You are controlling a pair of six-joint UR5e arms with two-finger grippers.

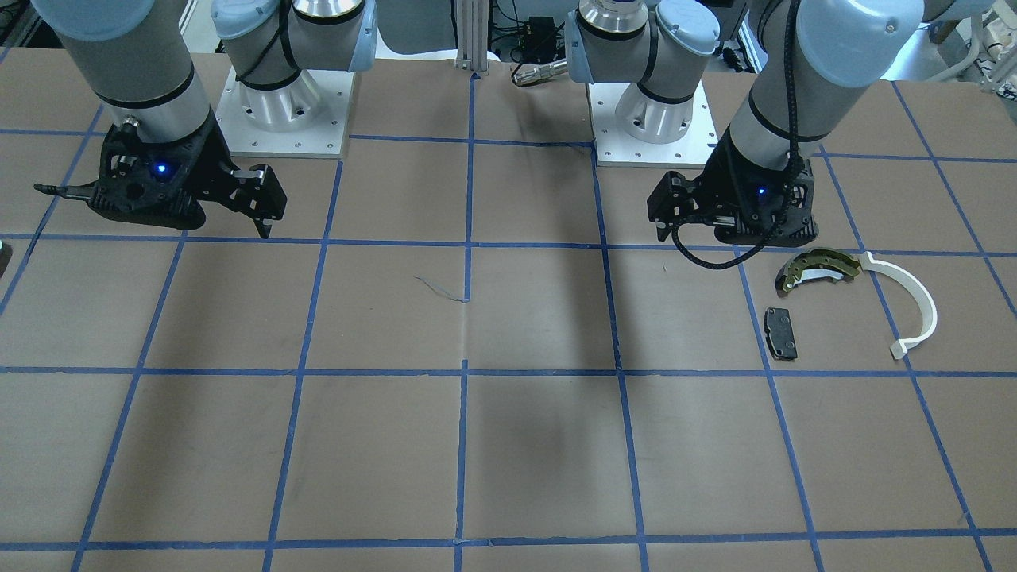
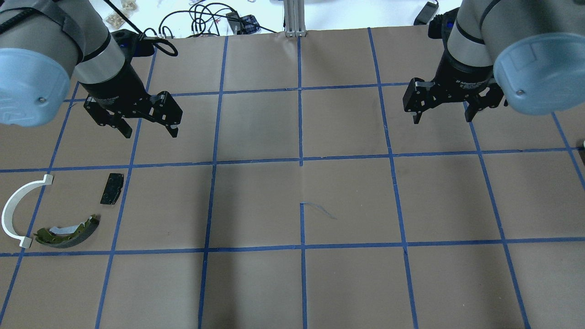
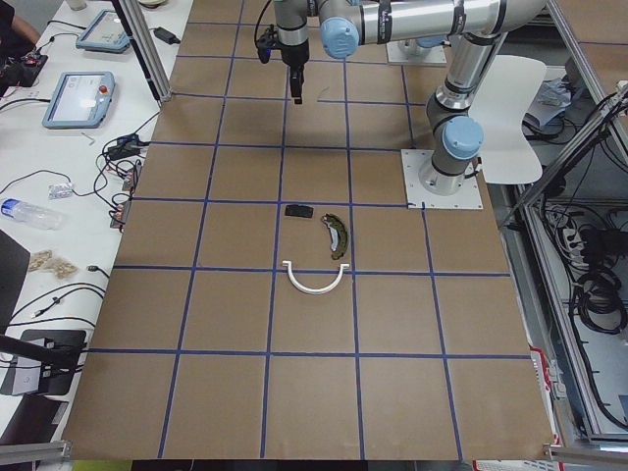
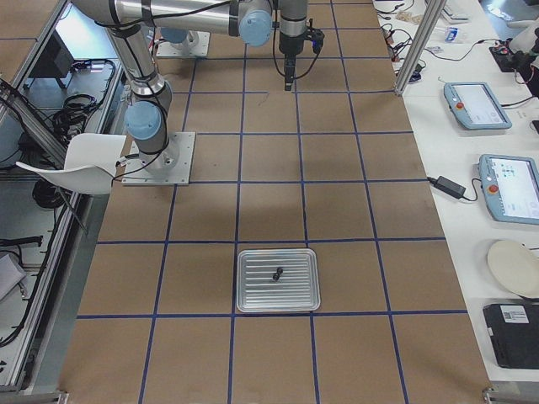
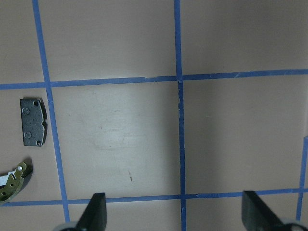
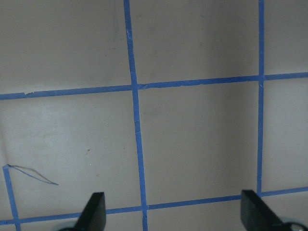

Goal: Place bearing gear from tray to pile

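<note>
The silver ribbed tray [image 4: 249, 295] shows only in the exterior right view, with two small dark bearing gears [image 4: 277, 273] in its middle. The pile lies by the left arm: olive-brass brake shoe [image 2: 68, 232], white plastic arc [image 2: 11, 210] and black pad [image 2: 112, 188]. They also show in the front view as shoe [image 1: 818, 268], arc [image 1: 922, 306] and pad [image 1: 780, 332]. My left gripper [image 2: 150, 132] hangs open and empty above the table, to the right of the pile. My right gripper [image 2: 442, 119] hangs open and empty, far from the tray.
The two arm base plates [image 1: 282, 111] [image 1: 651, 119] stand at the robot's side of the table. Operator benches with tablets [image 4: 477, 105] and cables run along the far table edge. A blue tape grid covers the brown tabletop [image 2: 301, 201].
</note>
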